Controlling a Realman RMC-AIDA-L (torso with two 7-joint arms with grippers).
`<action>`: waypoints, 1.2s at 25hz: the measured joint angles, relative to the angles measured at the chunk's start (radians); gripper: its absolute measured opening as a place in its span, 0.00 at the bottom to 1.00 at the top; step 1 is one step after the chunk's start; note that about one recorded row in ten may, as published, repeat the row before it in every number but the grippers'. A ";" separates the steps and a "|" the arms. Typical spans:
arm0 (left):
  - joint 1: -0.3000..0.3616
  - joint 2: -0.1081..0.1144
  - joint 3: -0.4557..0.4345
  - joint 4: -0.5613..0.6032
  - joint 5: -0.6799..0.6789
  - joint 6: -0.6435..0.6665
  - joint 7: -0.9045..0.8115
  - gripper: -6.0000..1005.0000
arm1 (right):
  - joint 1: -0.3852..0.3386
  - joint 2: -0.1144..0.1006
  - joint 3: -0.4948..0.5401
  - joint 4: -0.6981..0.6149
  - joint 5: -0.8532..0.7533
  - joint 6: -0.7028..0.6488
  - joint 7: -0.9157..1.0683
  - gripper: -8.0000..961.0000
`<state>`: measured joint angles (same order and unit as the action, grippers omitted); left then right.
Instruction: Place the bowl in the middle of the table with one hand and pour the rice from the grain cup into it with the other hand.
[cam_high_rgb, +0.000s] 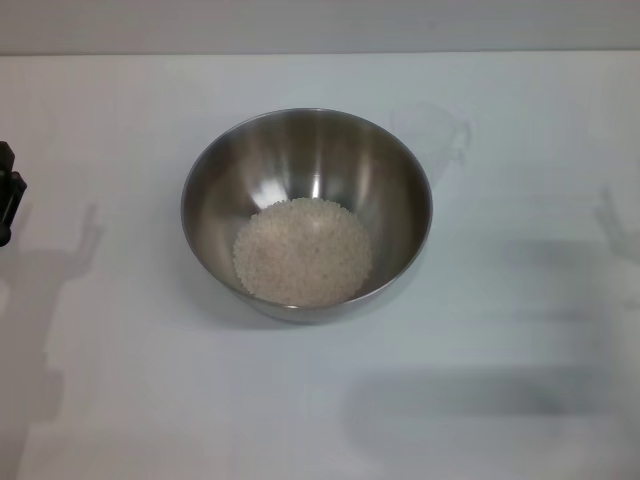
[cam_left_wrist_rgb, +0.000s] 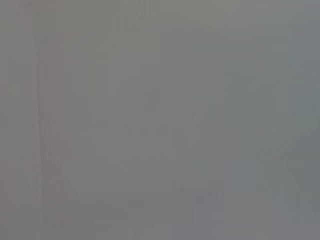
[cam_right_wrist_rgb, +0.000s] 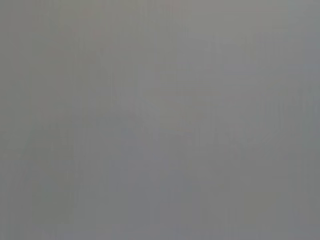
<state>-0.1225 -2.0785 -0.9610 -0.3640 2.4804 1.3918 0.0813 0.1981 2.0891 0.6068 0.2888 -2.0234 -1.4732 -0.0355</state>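
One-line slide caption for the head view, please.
Rice lies in the steel bowl mid-table; empty grain cup stands behind it, left gripper at the edge.

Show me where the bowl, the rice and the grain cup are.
bowl (cam_high_rgb: 300, 160): head view, bare inner wall.
rice (cam_high_rgb: 303, 250): head view, middle of the heap.
grain cup (cam_high_rgb: 435, 135): head view, clear body behind the bowl.
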 joint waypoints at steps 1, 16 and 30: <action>0.000 0.000 0.000 0.000 0.000 0.000 0.000 0.81 | 0.000 0.000 0.000 0.000 0.000 0.000 0.000 0.82; -0.001 0.000 0.018 0.005 -0.009 -0.034 0.000 0.81 | 0.034 -0.001 0.001 -0.023 0.000 0.002 -0.001 0.88; -0.010 0.001 0.027 0.033 -0.008 -0.050 -0.047 0.81 | 0.039 -0.003 0.010 -0.040 0.000 -0.030 0.008 0.88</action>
<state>-0.1322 -2.0780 -0.9340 -0.3306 2.4721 1.3420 0.0341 0.2375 2.0862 0.6164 0.2490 -2.0232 -1.5033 -0.0278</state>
